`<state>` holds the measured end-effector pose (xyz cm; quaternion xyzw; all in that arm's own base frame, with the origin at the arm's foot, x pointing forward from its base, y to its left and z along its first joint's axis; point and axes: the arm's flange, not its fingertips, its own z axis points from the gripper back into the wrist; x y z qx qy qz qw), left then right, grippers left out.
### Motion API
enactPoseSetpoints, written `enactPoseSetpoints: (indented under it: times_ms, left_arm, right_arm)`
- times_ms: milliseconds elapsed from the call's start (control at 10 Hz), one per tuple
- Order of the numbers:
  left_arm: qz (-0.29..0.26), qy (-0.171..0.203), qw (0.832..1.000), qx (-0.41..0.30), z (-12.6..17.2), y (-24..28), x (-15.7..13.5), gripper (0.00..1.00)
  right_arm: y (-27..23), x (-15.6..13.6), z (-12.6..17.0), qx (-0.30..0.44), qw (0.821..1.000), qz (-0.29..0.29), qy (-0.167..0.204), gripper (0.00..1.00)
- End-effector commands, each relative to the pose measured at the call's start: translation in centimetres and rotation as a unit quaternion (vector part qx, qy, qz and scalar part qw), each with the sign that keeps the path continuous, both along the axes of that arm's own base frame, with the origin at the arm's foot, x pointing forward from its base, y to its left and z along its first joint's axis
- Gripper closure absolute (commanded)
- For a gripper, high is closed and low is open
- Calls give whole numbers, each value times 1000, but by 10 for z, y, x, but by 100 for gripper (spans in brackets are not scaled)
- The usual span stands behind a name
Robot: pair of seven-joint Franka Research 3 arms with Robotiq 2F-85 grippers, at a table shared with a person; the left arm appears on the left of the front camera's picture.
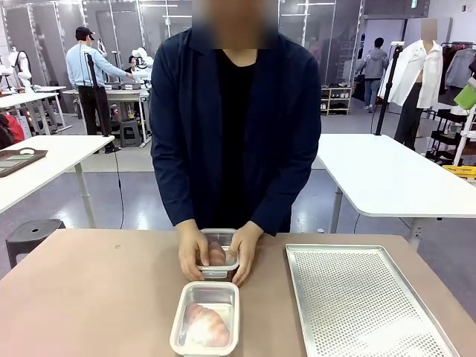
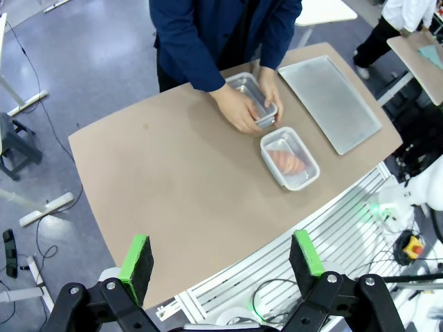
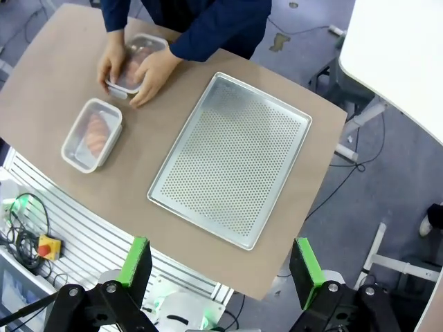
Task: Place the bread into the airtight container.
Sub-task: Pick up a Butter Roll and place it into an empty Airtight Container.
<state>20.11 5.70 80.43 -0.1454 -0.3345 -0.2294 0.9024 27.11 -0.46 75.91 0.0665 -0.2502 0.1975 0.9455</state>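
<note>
Two clear airtight containers sit mid-table. The near container [image 1: 206, 317] [image 2: 289, 158] [image 3: 92, 133] holds a piece of bread [image 1: 206, 324] [image 2: 286, 159] [image 3: 96, 131]. The far container [image 1: 218, 253] [image 2: 250, 97] [image 3: 135, 62] also holds bread, and the person's hands [image 1: 192, 253] [image 2: 240, 113] [image 3: 155, 71] clasp it on both sides. My left gripper [image 2: 220, 263] hangs open high above the table's near edge, nothing between its green pads. My right gripper [image 3: 220, 266] is likewise open, high over the near right corner, short of the tray.
A perforated metal tray [image 1: 357, 301] [image 2: 331, 101] [image 3: 231, 160] lies bare on the table's right side. White tables [image 1: 394, 175] stand behind the person. Cables and a red emergency button [image 3: 47, 246] lie below the table's near edge.
</note>
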Motion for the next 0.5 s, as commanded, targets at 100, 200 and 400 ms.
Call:
enactPoseSetpoints:
  times_ms: [100,200,400]
  left_arm:
    - [-5,-2,1000,-3,3,-1,0,0]
    - [-5,-2,1000,-3,3,-1,0,0]
    - [-5,-2,1000,-3,3,-1,0,0]
  right_arm:
    - [-2,-1,-1,-2,1000,2,0,0]
    - [-2,-1,-1,-2,1000,2,0,0]
    - [-2,-1,-1,-2,1000,2,0,0]
